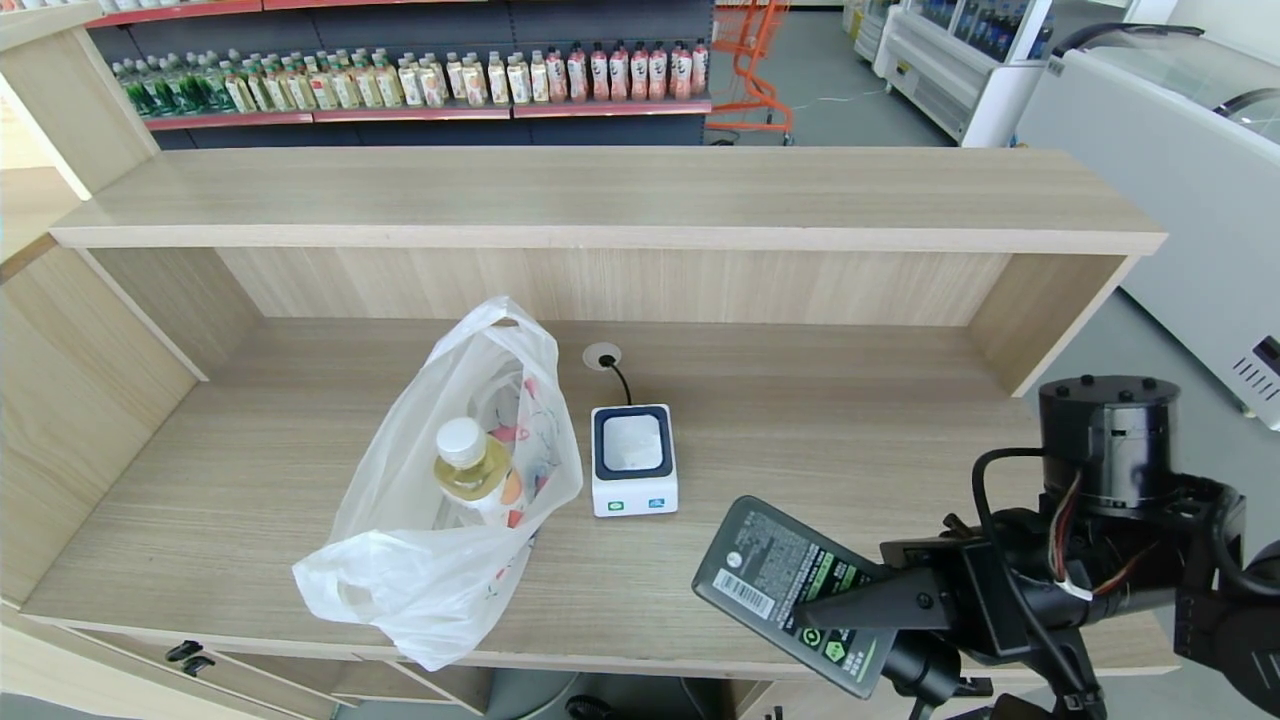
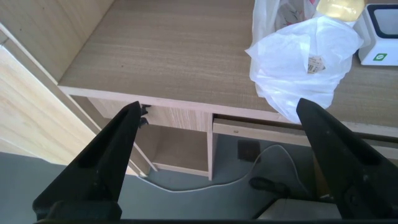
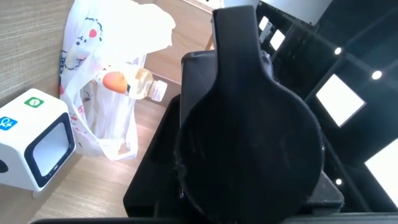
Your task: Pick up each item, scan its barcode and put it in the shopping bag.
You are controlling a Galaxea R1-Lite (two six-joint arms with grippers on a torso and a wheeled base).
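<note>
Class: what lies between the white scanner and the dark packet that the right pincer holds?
Nothing: in the head view the stretch between the scanner and the packet is bare counter.

A light wooden checkout counter carried a white translucent plastic shopping bag and, just beside it, a small white square barcode scanner.

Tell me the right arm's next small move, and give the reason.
Probably carry the black packet, clamped in the right pincer, over to the scanner while turning its barcode downward. The packet hangs over the near edge of the counter, off to the scanner's side, with the barcode facing up, and the scanner faces up too.
</note>
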